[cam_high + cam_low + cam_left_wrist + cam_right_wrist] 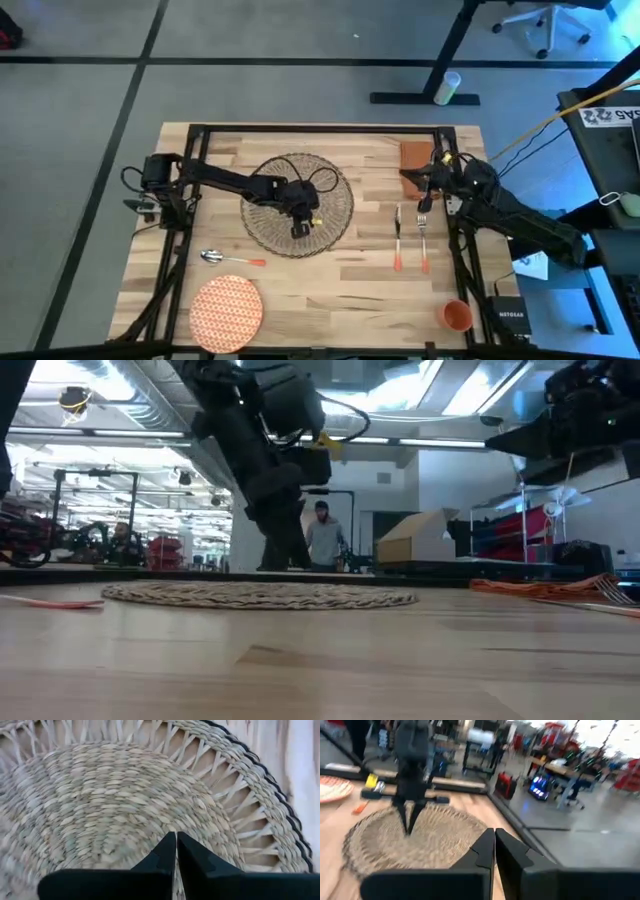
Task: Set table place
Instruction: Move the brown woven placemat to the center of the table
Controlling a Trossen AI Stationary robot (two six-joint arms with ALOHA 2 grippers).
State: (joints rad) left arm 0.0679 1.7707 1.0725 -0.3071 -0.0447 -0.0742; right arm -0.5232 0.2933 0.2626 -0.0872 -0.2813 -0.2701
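The left pincer (299, 231) hovers closed over the placemat (335, 205). The right pincer (423, 197), closed too, waits above the fork (423, 240). It seems best to centre the plate (226, 306) on the mat.

Placemat (299, 204) lies near middle of table (340, 290), toward the far edge. Left gripper (298, 230) sits over placemat's near part, fingers together, its arm reaching in from table's left side. Spoon (230, 259) lies on table just near-left of placemat, apart from it. Plate (226, 307) lies nearer than spoon, at near edge, left of centre. Knife (397, 238) and fork (422, 240) lie side by side right of placemat, knife closer to it, fork to the right. Napkin (415, 156) lies beyond them at far right. Right gripper (424, 190) is between napkin and fork's far end, fingers together. Cup (456, 314) stands at near right corner.
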